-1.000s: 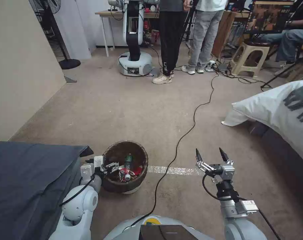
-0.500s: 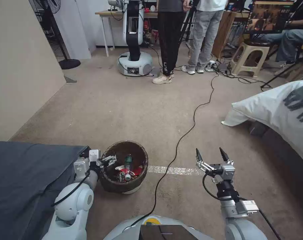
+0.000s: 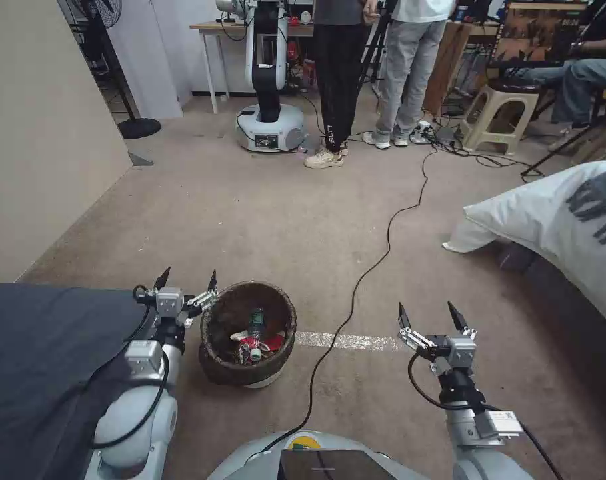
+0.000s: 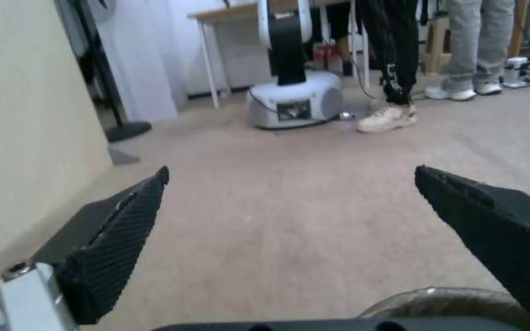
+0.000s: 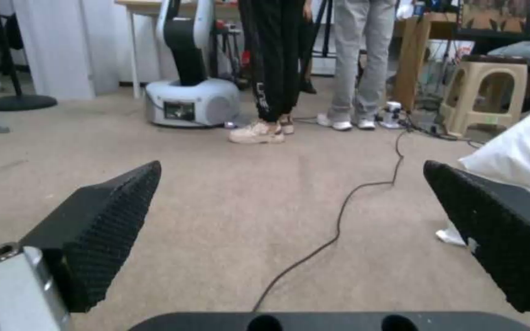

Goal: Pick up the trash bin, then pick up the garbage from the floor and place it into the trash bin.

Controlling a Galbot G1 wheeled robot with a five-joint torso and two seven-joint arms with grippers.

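Head view: the bin (image 3: 248, 333) stands on the carpet (image 3: 249, 213), right in front of the robot and a little to its left, with a strip of pale tape (image 3: 343, 341) running off its right side. Garbage (image 3: 253, 340) already lies inside it: a small green-labelled bottle, red wrappers and something white. No litter shows on the open carpet around the bin, so the collecting looks largely done, while the bin itself is on the floor and not held. The left gripper (image 3: 186, 279) hovers just beside the bin's left rim, jaws spread and empty, one tip close to the rim. The right gripper (image 3: 429, 313) hangs well to the right of the bin, past the black cable (image 3: 383, 247), jaws spread and empty too. A dark grey cloth (image 3: 43, 347) covers the area left of the bin; a white pillow (image 3: 556, 220) lies far to its right.

Left wrist view: the two black fingers (image 4: 124, 230) stand wide apart over bare beige carpet, with the bin's rim (image 4: 449, 301) just under one of them. A cream wall (image 4: 25, 115) rises beside it.

Right wrist view: spread fingers (image 5: 106, 220) frame carpet and cable; beyond the bin's area stand another robot's white base (image 5: 191, 103), people's legs and a plastic stool (image 5: 492, 87)
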